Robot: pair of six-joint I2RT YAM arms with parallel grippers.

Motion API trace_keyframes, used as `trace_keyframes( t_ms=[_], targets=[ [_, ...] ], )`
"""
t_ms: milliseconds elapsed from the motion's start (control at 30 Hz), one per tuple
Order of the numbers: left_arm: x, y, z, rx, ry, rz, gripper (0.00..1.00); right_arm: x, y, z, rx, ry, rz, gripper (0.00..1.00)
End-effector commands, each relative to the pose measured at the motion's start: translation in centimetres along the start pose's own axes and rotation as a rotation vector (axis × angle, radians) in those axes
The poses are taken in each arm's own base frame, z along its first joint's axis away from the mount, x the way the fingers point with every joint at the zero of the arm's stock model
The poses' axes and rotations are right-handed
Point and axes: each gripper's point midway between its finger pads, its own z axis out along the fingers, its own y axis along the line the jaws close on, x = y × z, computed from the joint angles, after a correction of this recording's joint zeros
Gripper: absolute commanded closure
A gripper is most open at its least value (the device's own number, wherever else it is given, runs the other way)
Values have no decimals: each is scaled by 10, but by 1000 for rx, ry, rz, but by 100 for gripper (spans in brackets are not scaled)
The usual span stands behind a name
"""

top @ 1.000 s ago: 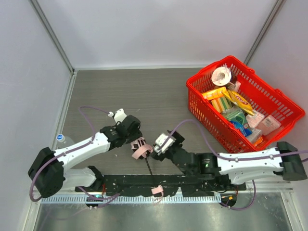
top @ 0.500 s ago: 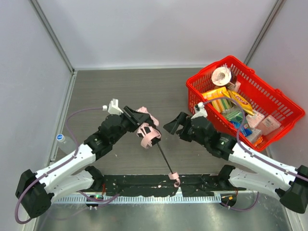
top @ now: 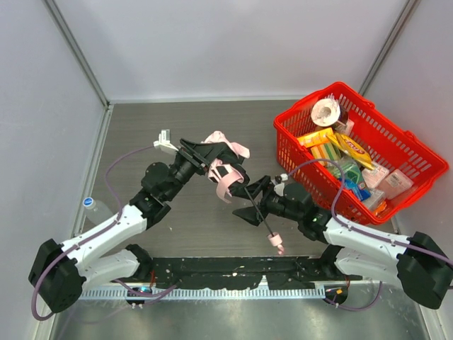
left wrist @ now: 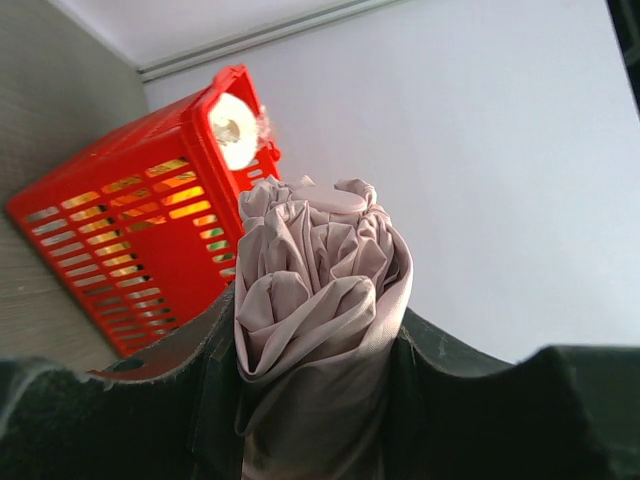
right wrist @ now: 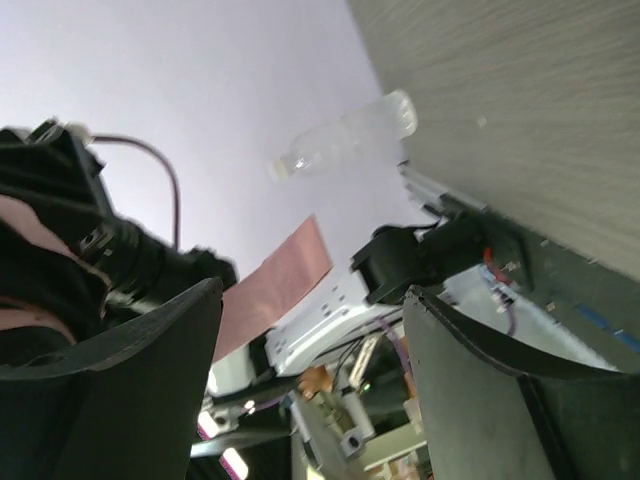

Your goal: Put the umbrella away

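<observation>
The umbrella's [top: 225,170] pale pink folded fabric is clamped in my left gripper [top: 212,161], which holds it raised over the table's middle. Its thin black shaft [top: 258,216] slants down to the right and ends in the small pink handle [top: 278,245], which hangs in the air. In the left wrist view the bunched fabric [left wrist: 320,300] fills the gap between the jaws. My right gripper [top: 249,200] is open beside the shaft, just below the fabric. In the right wrist view a pink strap [right wrist: 272,285] shows between the open fingers [right wrist: 150,370].
A red basket [top: 297,159] full of packets and a paper roll [top: 326,111] stands at the right; it also shows in the left wrist view [left wrist: 120,260]. A clear bottle [top: 92,207] lies at the table's left edge.
My left gripper has lifted the umbrella higher and further from the near edge. The handle has swung to the right. My right gripper has turned and begun to close.
</observation>
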Motion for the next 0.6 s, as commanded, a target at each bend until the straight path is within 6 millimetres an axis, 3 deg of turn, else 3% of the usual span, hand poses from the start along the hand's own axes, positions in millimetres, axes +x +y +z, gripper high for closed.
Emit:
trace_keyframes(
  t_ms=[0, 133, 333, 567],
  targets=[
    [-20, -91, -5, 295, -39, -59, 100, 14, 46, -14, -125, 56, 131, 22],
    [-25, -101, -3, 322, -58, -66, 100, 19, 51, -16, -130, 86, 155, 23],
    [-26, -113, 3, 367, -46, -98, 100, 20, 62, -14, -157, 89, 166, 37],
    [-24, -111, 7, 374, -41, -125, 100, 25, 81, -11, -179, 105, 156, 37]
  ],
)
